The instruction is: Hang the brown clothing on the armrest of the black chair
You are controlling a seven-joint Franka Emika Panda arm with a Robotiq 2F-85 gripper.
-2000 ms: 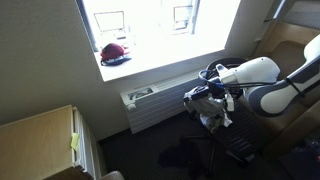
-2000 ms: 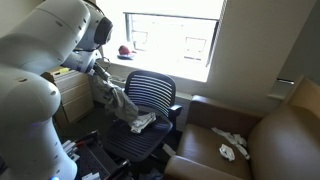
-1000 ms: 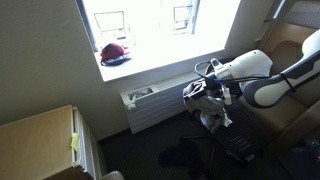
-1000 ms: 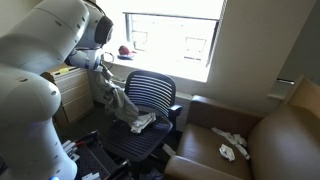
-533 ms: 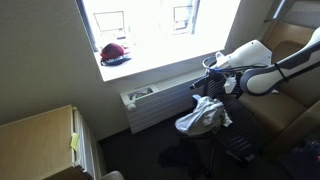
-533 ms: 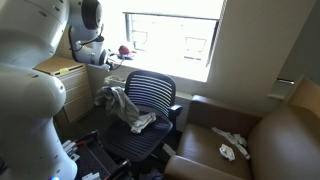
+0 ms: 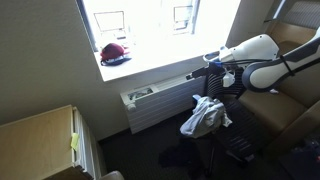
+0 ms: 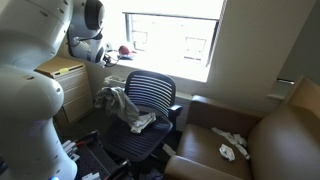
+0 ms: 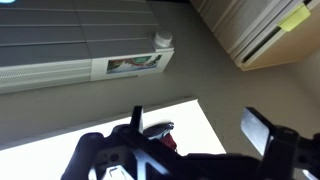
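While I am holding the gripper (image 7: 213, 67) up beside the window sill, its fingers (image 9: 262, 130) are standing wide apart in the wrist view. They are gripping nothing; only the bright window and a red object (image 9: 160, 130) on the sill are showing between them.

The brown clothing (image 8: 120, 103) is lying below the gripper (image 8: 107, 58) and well apart from it. It is draping over one side of the black chair (image 8: 152, 92), where I judge the armrest to be, though the cloth is hiding it. One end is spilling onto the seat and the other is hanging down the outer side (image 7: 204, 117). Its long axis is therefore running across the armrest, from seat to floor side.

There being a single arm, any correction is calling for a straight descent with the jaws closing across that drape. To my eye the hang is looking done.

I am finding no brand anywhere. The panel on the wall heater (image 9: 135, 63) and the yellow note (image 7: 73, 141) on the wooden cabinet are too small to read.
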